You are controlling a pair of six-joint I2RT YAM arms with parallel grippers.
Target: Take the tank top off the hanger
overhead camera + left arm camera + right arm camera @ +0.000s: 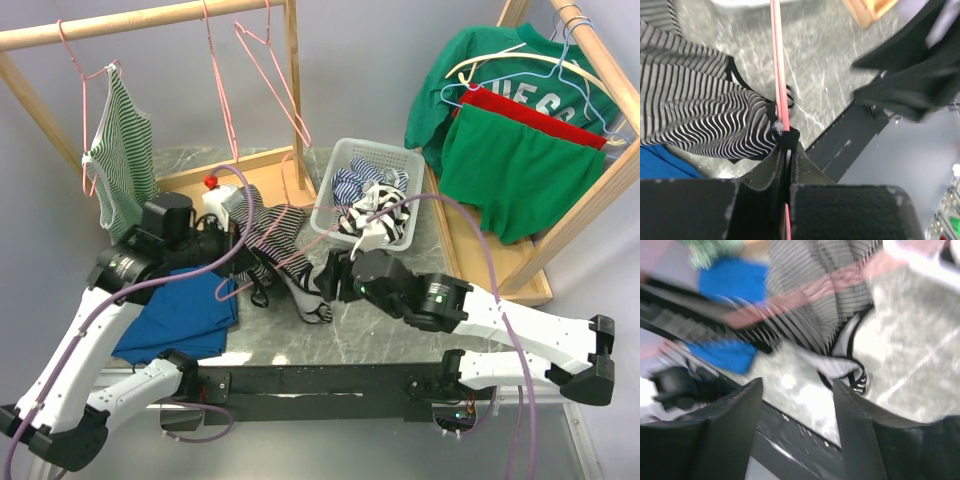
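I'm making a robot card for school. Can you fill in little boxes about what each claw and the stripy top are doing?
Left gripper: shut on the pink hanger
Right gripper: open, holding nothing
Tank top: striped, still on the hanger
Basket: holds more striped clothes
Blue cloth: on the table near the left arm

1. You're working in a robotics lab cell dressed up as a laundry corner, not a home. A plain grey backdrop (370,60) closes it in.
2. Two white arms (70,350) are bolted to a black rail (320,382) along the near edge of the marble-look table (400,330). Purple cables (432,196) loop over them.
3. A bare wooden rack (130,22) stands at the far left corner and a second rack (610,68) along the right edge. Both carry wire hangers (270,70) and garments.
4. A white basket (335,190) of clothes sits mid-table toward the far edge.
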